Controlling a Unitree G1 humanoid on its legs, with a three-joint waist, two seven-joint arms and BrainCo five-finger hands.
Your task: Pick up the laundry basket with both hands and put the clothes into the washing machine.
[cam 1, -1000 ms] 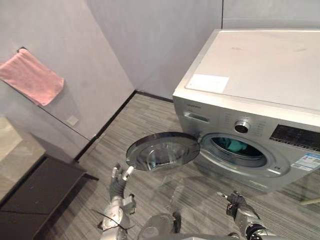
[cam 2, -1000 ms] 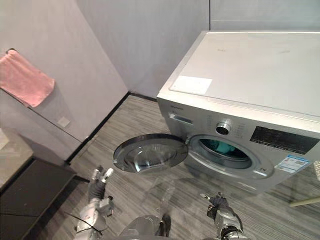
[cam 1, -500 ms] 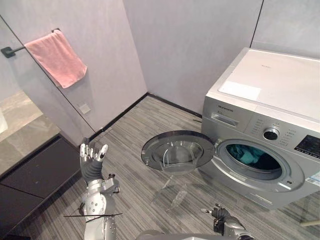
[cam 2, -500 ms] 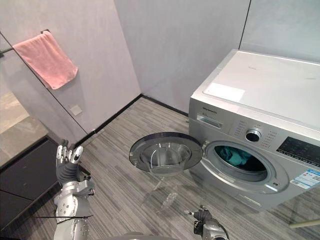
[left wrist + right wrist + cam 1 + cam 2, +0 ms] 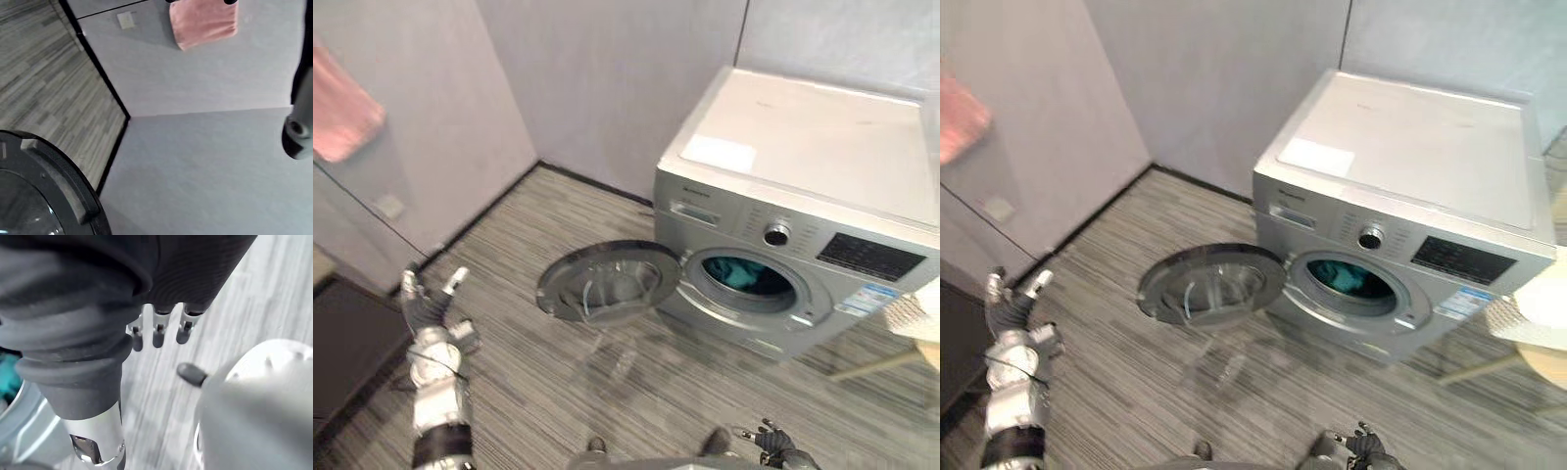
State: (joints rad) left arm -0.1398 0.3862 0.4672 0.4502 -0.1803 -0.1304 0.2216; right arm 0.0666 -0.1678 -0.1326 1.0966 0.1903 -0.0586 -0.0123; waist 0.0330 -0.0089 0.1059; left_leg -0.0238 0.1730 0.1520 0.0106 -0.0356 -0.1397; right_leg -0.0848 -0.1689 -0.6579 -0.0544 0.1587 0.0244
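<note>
Left eye view: the washing machine (image 5: 803, 147), a silver box with a flat, pale, smooth top, stands at the far right edge of the floor (image 5: 529, 235), close to the grey back wall (image 5: 607, 78). Its round door (image 5: 607, 284), a dark rim around clear bulged glass, is swung wide open toward the floor's middle. Teal clothes (image 5: 736, 272) lie bunched inside the circular drum opening. The floor is grey, striped plank laminate, with open room between the door and its near edge.

The left hand (image 5: 423, 302) is raised near the floor's left edge, fingers straight and spread, holding nothing. The right hand (image 5: 773, 443) sits low at the near edge, apart from the machine; in the right wrist view its fingers (image 5: 157, 335) hang straight and relaxed, empty.

A soft pink towel (image 5: 342, 108) hangs on the left wall. At the right edge a white woven item (image 5: 1538, 313) rests on a pale round surface; what it is cannot be told.
</note>
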